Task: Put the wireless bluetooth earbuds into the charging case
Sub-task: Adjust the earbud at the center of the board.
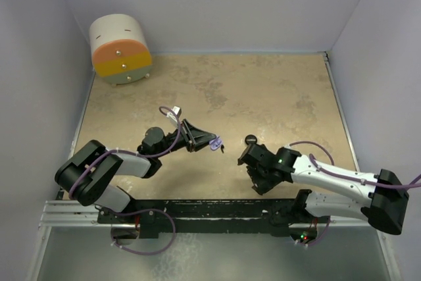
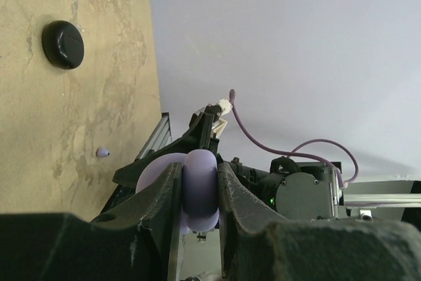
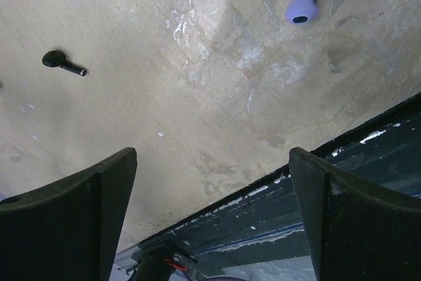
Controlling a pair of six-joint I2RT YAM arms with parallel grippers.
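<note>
Left wrist view: the left gripper (image 2: 200, 170) was recorded clamped on a lavender charging case (image 2: 200, 195), pinched between both fingers. A black disc (image 2: 63, 44) and a tiny lavender piece (image 2: 102, 153), too small to identify, were noted on the table (image 2: 99, 97), apart from each other. Right wrist view: the right gripper (image 3: 212, 156) was observed spread wide, nothing held. A lavender earbud (image 3: 316, 1) and a black earbud (image 3: 62, 62) were logged lying on the tabletop, well apart.
</note>
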